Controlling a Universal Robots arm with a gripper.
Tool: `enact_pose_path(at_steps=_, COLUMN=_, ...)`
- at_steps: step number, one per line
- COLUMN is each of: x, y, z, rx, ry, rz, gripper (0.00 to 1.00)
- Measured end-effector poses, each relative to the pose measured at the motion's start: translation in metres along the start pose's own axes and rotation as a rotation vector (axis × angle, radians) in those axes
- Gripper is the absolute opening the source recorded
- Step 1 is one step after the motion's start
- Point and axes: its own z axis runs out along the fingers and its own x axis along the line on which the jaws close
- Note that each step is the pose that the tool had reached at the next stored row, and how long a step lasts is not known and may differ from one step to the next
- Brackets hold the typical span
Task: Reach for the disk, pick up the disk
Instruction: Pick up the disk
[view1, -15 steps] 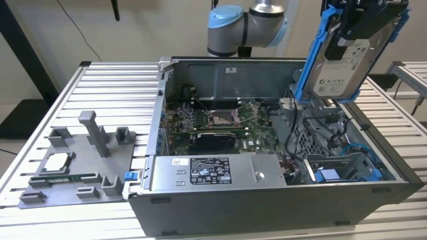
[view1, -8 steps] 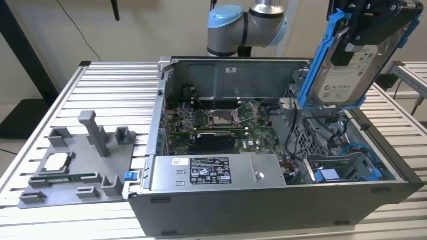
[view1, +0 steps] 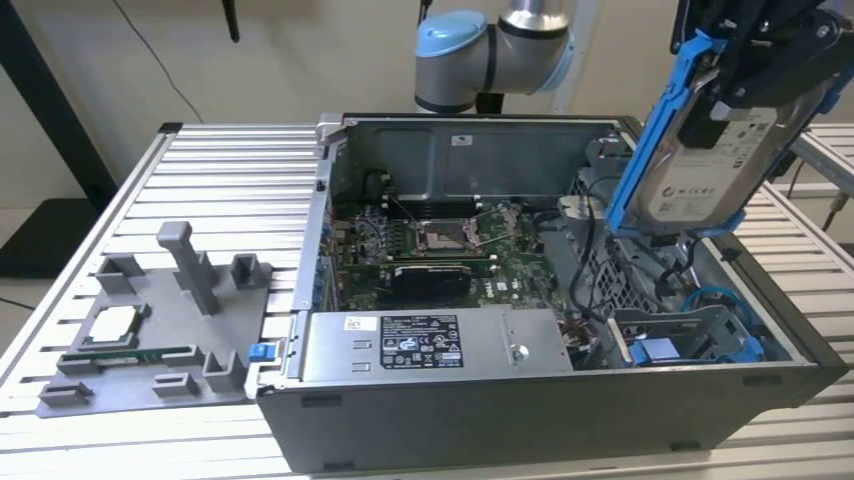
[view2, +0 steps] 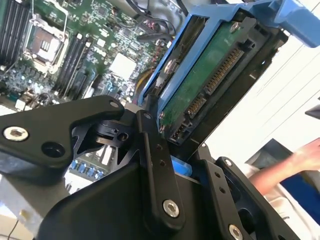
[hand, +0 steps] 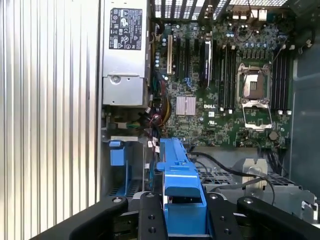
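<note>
Pinched on the disk (view1: 701, 150), the tool (view1: 747, 75) hangs high at the exterior view's right, its black fingers (view2: 157, 165) pressed against the drive's blue frame in both wrist views. Lifted clear above the open computer case (view1: 534, 400), the disk stands nearly upright — silver face and white label turned toward the exterior camera, blue frame running down its edge. In the second wrist view its green circuit board and connector end (view2: 212, 80) show between the frame rails. Below it, inside the case, sit the motherboard (hand: 225, 100) with its empty processor socket (view1: 441, 237), the silver power-supply box (view1: 420, 345) along the near wall, and a blue-trimmed drive bay (view1: 687, 345) near the case's corner. On the slatted surface (view1: 214, 180) at the exterior view's left lies a grey fixture tray (view1: 147, 340) carrying a small square processor chip (view1: 114, 322). A person's arm (view2: 292, 160) shows at the edge of the second wrist view.
</note>
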Motion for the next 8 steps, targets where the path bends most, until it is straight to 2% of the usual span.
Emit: enact_pose_path(at_steps=8, x=0.0208, y=-0.0053, z=0.0021, rx=-0.0078, ry=0.0001, rz=0.000, gripper=0.00)
